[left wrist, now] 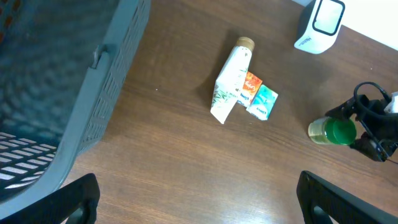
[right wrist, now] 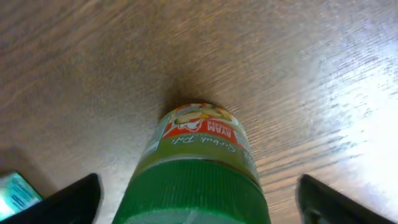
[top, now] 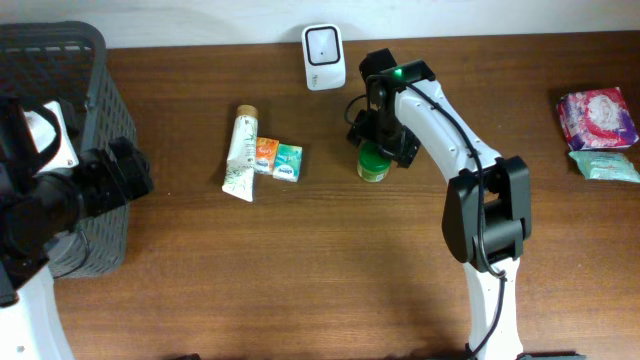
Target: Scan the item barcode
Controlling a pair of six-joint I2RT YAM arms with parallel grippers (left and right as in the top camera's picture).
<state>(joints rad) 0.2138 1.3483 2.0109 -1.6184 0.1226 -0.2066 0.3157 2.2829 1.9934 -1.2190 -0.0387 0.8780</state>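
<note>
Jar: green screw lid, yellow-and-red label, on the table right of centre, in front of and slightly right of the white scanner at the back edge. It looks upright, lid toward the right wrist camera, but that view is steep, so I'm not certain.

Right gripper: directly over the jar, pointing down. The fingers are spread wide, one on each side of the lid. There is a visible gap on both sides, so the jar is not gripped.

Left of the jar, apart from it, a three-item cluster:
- white tube with a tan cap, lying flat, cap toward the back
- orange packet touching the tube's right side
- teal packet touching the orange one

Far right edge: a pink-and-red pack, with a pale teal pack just in front of it. Both are well apart from the jar.

Far left: a dark grey mesh basket.

Left gripper: by the basket's right wall, above the table. The jaws are wide apart with nothing between them, only bare wood beneath. It is well apart from the cluster and the jar.
</note>
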